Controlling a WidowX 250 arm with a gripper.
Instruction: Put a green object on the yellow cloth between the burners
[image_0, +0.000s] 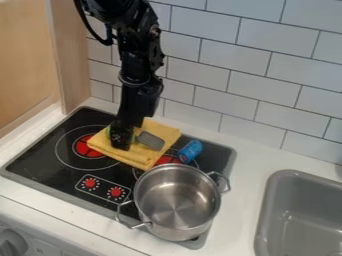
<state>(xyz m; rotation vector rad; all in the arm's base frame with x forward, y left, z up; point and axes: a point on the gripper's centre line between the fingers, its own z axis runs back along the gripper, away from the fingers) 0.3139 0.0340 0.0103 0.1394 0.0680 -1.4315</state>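
The gripper (122, 137) hangs low over the left part of the folded yellow cloth (135, 154), which lies on the black stovetop between the burners. A green object (111, 131) is at the cloth's left side, mostly hidden behind the gripper. Just right of the gripper, a flat grey piece (151, 140) lies over the cloth; I cannot tell whether it joins the green object. Whether the green object is held or resting on the cloth is also hidden.
A steel pot (177, 202) with two handles stands at the stove's front right. Behind it lies a blue can (190, 151), right of the cloth. The grey sink (266, 212) is at the far right, and a tiled wall (267, 70) rises behind the counter.
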